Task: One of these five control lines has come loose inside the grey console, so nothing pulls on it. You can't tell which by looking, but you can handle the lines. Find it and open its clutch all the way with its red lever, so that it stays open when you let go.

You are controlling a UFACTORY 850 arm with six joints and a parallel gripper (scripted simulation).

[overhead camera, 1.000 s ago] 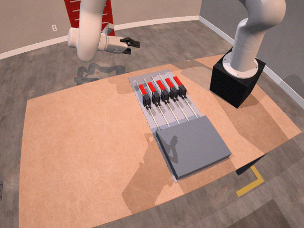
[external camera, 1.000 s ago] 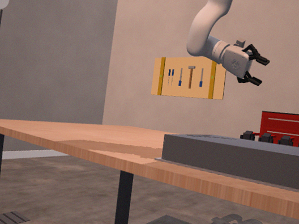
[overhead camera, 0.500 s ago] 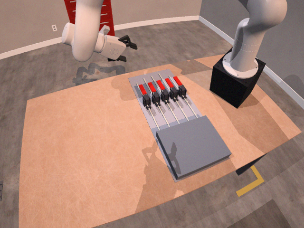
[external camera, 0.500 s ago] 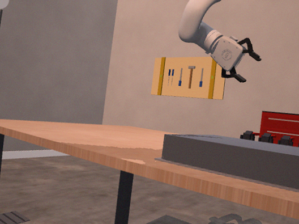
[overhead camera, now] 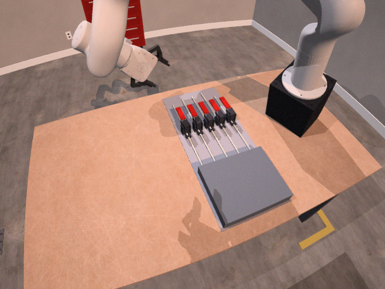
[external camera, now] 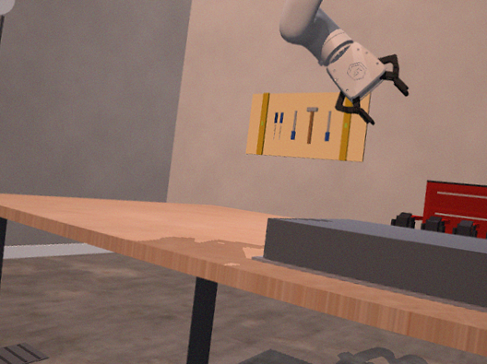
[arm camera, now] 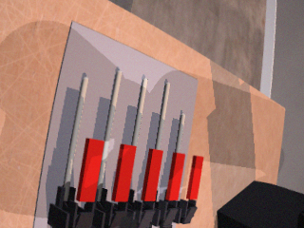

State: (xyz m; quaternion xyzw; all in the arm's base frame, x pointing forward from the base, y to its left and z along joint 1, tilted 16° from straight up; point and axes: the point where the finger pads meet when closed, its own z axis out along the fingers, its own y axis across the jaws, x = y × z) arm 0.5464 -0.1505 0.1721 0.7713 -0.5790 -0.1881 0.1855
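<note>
You have everything left: the black two-finger gripper [overhead camera: 151,68] hangs spread and empty at upper left, and all five red levers [overhead camera: 203,107] lie untouched, no line tested.

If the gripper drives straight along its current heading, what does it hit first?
Likely the row of five red levers on the pale grey base plate: the wrist view centres on them. The open gripper is well above the table, nothing between. Depth is uncertain.

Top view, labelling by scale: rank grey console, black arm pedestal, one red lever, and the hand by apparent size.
1. Grey console.
2. Black pedestal.
3. Hand, open, nearer the camera, so its rank is unsure.
4. Red lever.
</note>
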